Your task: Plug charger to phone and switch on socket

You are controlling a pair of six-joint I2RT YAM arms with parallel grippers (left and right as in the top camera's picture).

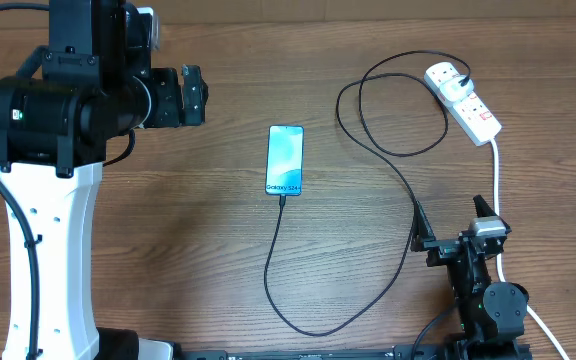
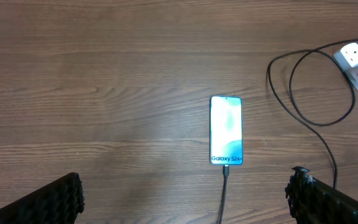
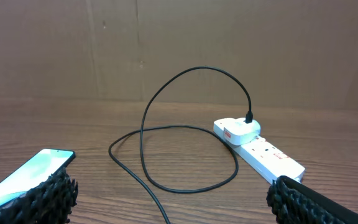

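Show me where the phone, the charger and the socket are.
phone (image 1: 284, 158): overhead view, middle of its screen.
charger (image 2: 226, 169): left wrist view, connector tip at the phone's end.
socket (image 3: 271, 158): right wrist view, top face of the white strip.

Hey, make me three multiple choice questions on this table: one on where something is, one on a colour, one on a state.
1. The socket lies on which side of the phone? A the left pincer's B the right pincer's C underneath it
2. The charger cable is: A white B red C black
3. The right pincer is: A open and empty B shut on the charger C shut on the phone
Answers: B, overhead shows it towards that pincer; C, a thin black line; A, fingers wide apart, nothing between.
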